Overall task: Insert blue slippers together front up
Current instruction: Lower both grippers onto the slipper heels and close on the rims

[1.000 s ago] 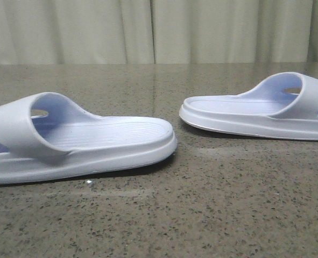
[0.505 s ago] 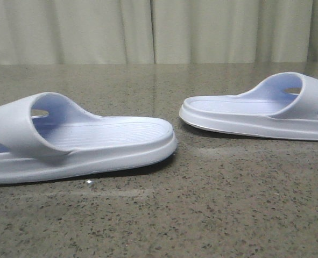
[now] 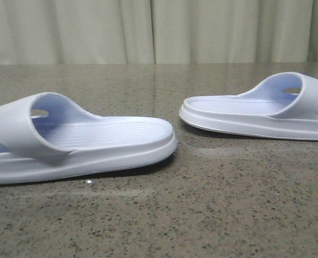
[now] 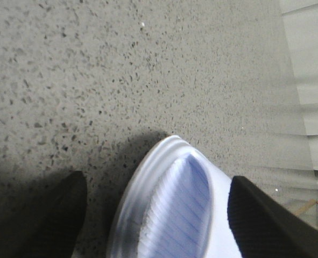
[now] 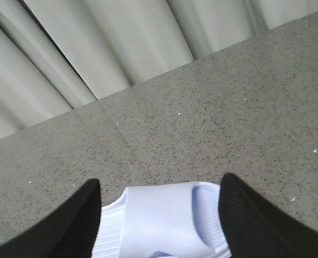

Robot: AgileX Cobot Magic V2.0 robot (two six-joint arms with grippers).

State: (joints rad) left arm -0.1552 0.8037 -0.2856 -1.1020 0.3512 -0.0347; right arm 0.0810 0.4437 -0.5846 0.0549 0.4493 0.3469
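Note:
Two pale lavender-blue slippers lie sole-down on the speckled stone table (image 3: pixel 212 204). In the front view the left slipper (image 3: pixel 94 145) is near, its strap at the left edge. The right slipper (image 3: pixel 255 110) lies further back, its strap at the right edge. Neither gripper shows in the front view. In the left wrist view my left gripper (image 4: pixel 156 183) is open, its dark fingers (image 4: pixel 56 215) either side of a rounded end of a slipper (image 4: pixel 175 215). In the right wrist view my right gripper (image 5: pixel 160 183) is open, straddling the strap of a slipper (image 5: pixel 159 220).
A pleated pale curtain (image 3: pixel 159 29) hangs behind the table's far edge; it also shows in the right wrist view (image 5: pixel 94 43). A gap of bare stone separates the two slippers in the front view.

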